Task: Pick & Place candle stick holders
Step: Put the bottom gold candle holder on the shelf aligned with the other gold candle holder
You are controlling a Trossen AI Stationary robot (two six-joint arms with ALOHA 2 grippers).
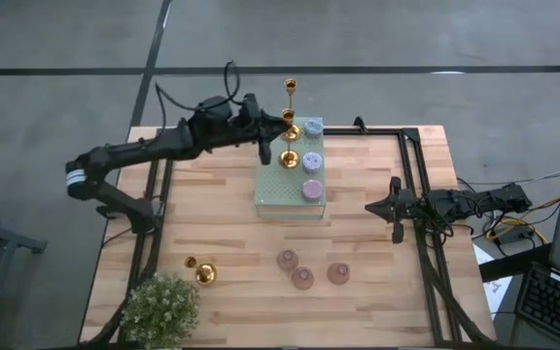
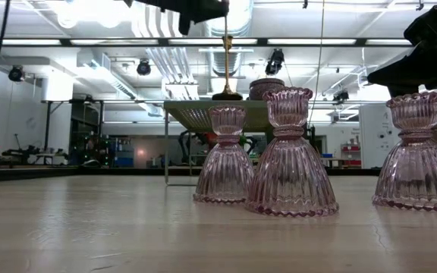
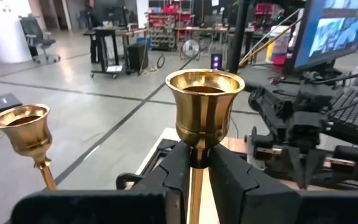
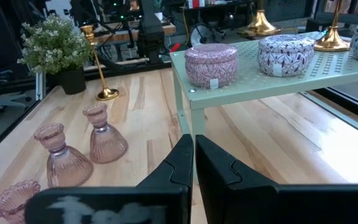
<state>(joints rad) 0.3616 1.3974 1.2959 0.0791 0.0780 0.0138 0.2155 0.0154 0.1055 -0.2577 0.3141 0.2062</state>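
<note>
My left gripper [image 1: 266, 146] reaches over the pale green perforated block [image 1: 278, 190] at the far middle and is shut on a gold holder [image 3: 204, 106]. A second gold holder [image 1: 290, 89] stands on the block beside it, and a third [image 1: 203, 273] stands on the table at the near left. Three round tins [image 1: 311, 160] sit in a row on the block. Three pink glass holders [image 1: 302, 278] stand on their wide bases near the front. My right gripper [image 1: 395, 208] is shut and empty at the table's right. My left gripper pinches the gold holder's slim stem just under its cup [image 3: 197, 157] between its two fingers. The fingers come about level from the table's left and lie across the stem. The holder stands upright; in the low view its round base [image 2: 226, 95] hangs just above the block.
A bushy potted plant [image 1: 160, 307] stands at the near left corner. A black frame [image 1: 418, 194] runs along the table's sides. Bare wood lies between the block and the glass holders.
</note>
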